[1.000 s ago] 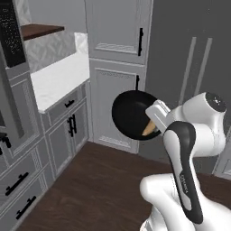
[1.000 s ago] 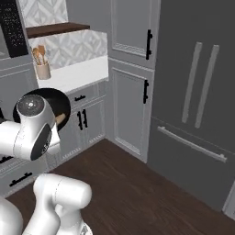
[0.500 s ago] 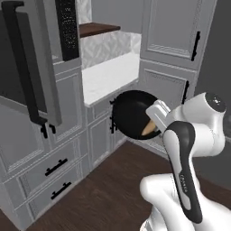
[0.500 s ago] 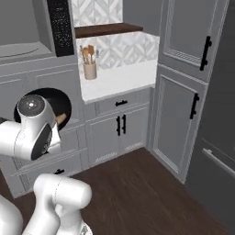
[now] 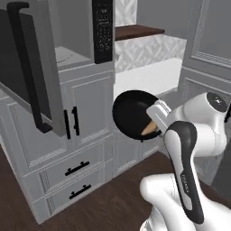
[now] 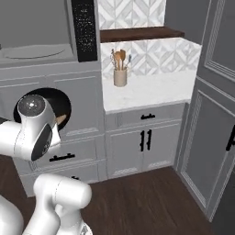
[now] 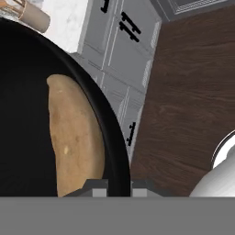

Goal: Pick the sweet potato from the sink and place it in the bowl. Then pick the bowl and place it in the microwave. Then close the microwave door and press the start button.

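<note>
the gripper (image 7: 112, 186) is clamped on the rim of the bowl (image 5: 133, 115), sweet potato (image 7: 75, 137) lying inside, mid-frame in the left base view. the microwave (image 5: 67, 54) cavity sits up and left of the bowl, its door (image 5: 29, 67) swung open. since a second ago the base has driven round, bringing the microwave into view.

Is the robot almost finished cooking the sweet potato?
Not yet. Done: the sweet potato lies in the bowl. In hand: the gripper is shut on the bowl's rim, carrying it in front of the microwave. Left: set the bowl inside, close the open microwave door, press start.
</note>
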You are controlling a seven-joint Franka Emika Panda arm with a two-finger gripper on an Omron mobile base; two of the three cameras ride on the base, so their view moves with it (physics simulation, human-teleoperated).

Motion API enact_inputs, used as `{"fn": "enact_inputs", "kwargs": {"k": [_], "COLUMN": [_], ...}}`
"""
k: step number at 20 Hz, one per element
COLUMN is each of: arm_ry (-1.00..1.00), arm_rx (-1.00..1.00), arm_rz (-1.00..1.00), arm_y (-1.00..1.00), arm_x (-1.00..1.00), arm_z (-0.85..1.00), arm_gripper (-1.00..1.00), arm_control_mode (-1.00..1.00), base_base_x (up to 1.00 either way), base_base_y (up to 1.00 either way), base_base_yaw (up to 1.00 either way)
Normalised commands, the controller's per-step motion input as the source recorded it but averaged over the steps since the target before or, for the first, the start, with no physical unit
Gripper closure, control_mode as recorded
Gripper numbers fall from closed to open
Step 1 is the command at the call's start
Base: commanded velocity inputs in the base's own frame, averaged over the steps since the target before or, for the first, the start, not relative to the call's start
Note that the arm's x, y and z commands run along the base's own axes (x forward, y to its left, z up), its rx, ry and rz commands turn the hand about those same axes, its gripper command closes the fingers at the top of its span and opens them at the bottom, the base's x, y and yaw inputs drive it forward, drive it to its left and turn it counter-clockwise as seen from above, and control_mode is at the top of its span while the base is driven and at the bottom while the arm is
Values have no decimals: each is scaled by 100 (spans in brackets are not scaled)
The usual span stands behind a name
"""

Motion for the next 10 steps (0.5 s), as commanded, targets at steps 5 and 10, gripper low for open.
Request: {"fn": "enact_inputs", "kwargs": {"k": [5,10], "arm_ry": [0,0], "arm_rx": [0,0], "arm_rz": [0,0], "arm_y": [0,0], "arm_x": [0,0], "arm_z": [0,0], "arm_gripper": [100,100], "arm_control_mode": [100,100], "base_base_x": [98,28], "base_base_y": [0,6], "base_base_yaw": [44,28]}}
